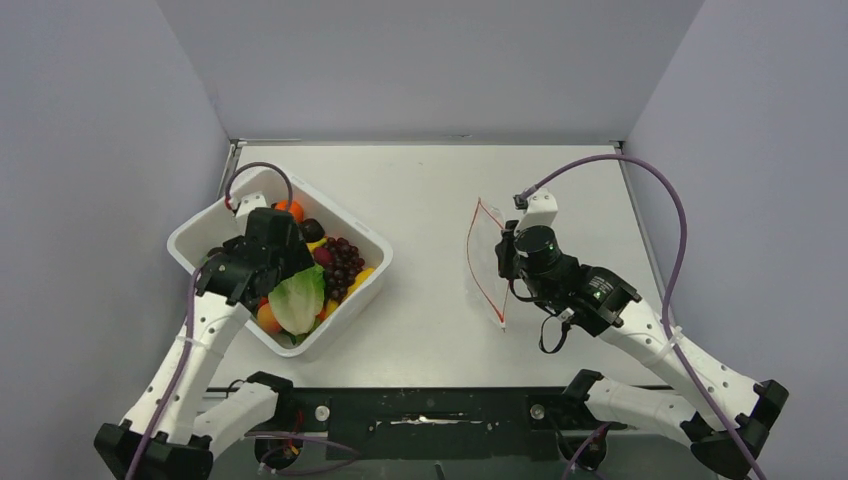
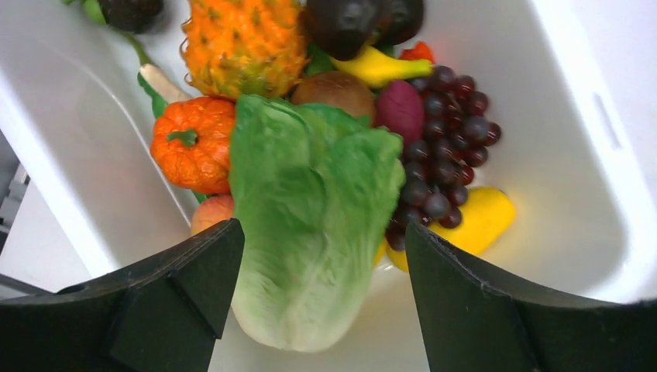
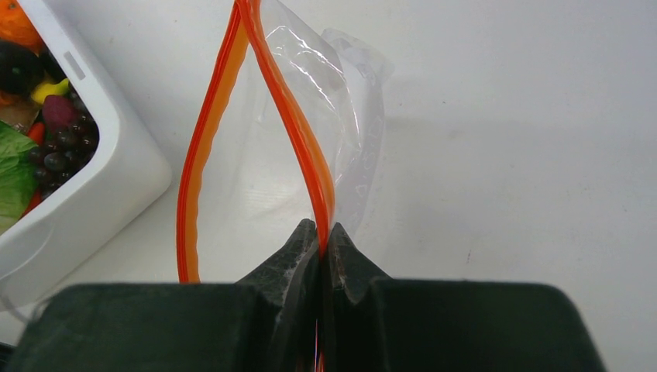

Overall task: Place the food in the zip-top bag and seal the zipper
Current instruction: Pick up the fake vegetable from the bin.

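green lettuce (image 2: 310,194) lies between the spread jaws of my left gripper (image 2: 321,232), not yet gripped, in the white tub (image 1: 190,240) at nine o'clock. my right gripper (image 3: 321,232), jaws pressed together, pinches the zipper (image 3: 290,116) of the zip-top bag (image 3: 352,116) at three o'clock, its mouth agape. nothing is bagged; filling and sealing remain.

The tub (image 1: 352,305) sat left on the table (image 1: 430,200), lettuce (image 1: 298,300) in it beside the grapes (image 1: 342,265). My left gripper (image 2: 321,240) hung above the lettuce (straddling it). The bag (image 1: 488,262) stood right of the tub, my right gripper (image 3: 324,236) at its zipper (image 3: 290,124).
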Available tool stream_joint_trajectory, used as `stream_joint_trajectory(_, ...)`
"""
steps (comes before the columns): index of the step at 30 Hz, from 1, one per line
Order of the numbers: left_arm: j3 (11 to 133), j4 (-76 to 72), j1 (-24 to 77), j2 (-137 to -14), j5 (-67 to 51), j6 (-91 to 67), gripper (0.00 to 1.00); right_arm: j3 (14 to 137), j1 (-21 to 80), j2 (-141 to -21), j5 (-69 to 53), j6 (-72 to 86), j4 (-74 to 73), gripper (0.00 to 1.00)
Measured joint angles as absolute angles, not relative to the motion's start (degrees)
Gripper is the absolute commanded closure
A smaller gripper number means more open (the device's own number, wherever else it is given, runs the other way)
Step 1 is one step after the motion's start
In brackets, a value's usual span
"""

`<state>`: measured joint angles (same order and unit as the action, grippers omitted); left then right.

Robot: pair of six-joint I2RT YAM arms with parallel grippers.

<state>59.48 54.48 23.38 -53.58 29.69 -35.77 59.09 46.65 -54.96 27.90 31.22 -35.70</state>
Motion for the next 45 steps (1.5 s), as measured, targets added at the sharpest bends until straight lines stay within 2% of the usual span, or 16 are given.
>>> stream_joint_trajectory(5,58.0,51.7,9.5,-60.1,20.0,-32.0,0.23,58.1,45.7,-55.0,26.3,30.1,-35.2,1.0)
stream_joint_trajectory(12,56.6,49.2,7.9,-64.7,11.4,-29.4,0.24,58.1,44.1,-55.0,24.8,28.2,-34.1,1.0)
stream_joint_trajectory(17,56.5,48.2,7.8,-67.0,9.4,-28.9,0.33,58.0,42.6,-55.0,23.7,27.2,-32.8,1.0)
stream_joint_trajectory(26,56.6,48.8,7.8,-67.7,9.8,-27.6,0.69,56.3,41.9,-55.0,21.7,27.4,-31.3,1.0)
stream_joint_trajectory(35,60.2,49.5,7.8,-60.1,7.8,-26.8,0.8,55.9,41.6,-55.0,20.5,27.8,-31.0,1.0)
stream_joint_trajectory(45,61.8,42.5,7.8,-50.5,2.1,-26.7,0.82,55.8,41.6,-57.8,19.7,30.5,-30.0,0.98)
